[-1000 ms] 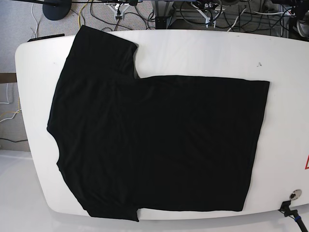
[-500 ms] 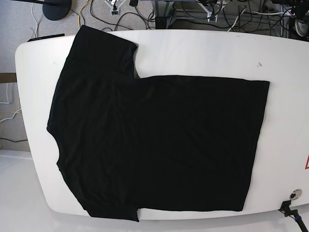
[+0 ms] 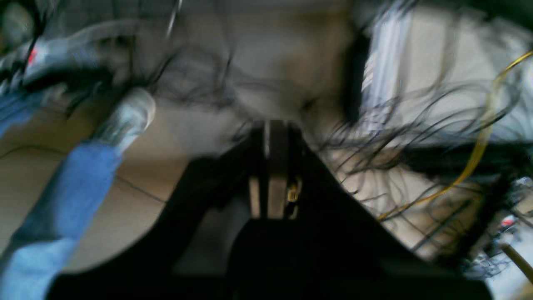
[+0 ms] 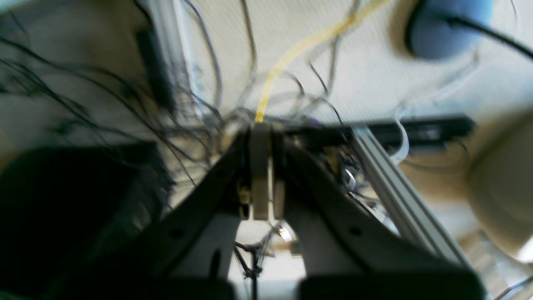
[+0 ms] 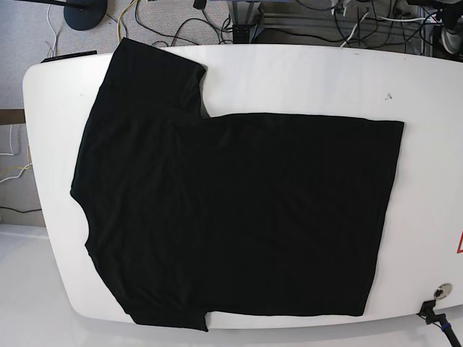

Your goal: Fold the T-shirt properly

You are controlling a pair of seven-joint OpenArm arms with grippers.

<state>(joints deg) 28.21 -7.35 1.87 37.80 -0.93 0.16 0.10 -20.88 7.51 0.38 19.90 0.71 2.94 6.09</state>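
Observation:
The black T-shirt (image 5: 239, 210) lies flat and spread out on the white table (image 5: 304, 79), collar side to the left, hem to the right, one sleeve at the far left and one at the near left. Neither gripper shows in the base view. In the blurred left wrist view my left gripper (image 3: 270, 166) has its fingers pressed together, over the floor and cables. In the blurred right wrist view my right gripper (image 4: 261, 171) is likewise shut and holds nothing. The T-shirt does not show in either wrist view.
Tangled cables (image 5: 188, 22) and a round stand base (image 5: 83, 11) lie on the floor behind the table. A person's leg in blue jeans (image 3: 62, 200) shows in the left wrist view. An aluminium frame rail (image 4: 399, 187) runs beside the right gripper.
The T-shirt has not moved. The cables and arm parts at the top edge of the base view have shifted slightly.

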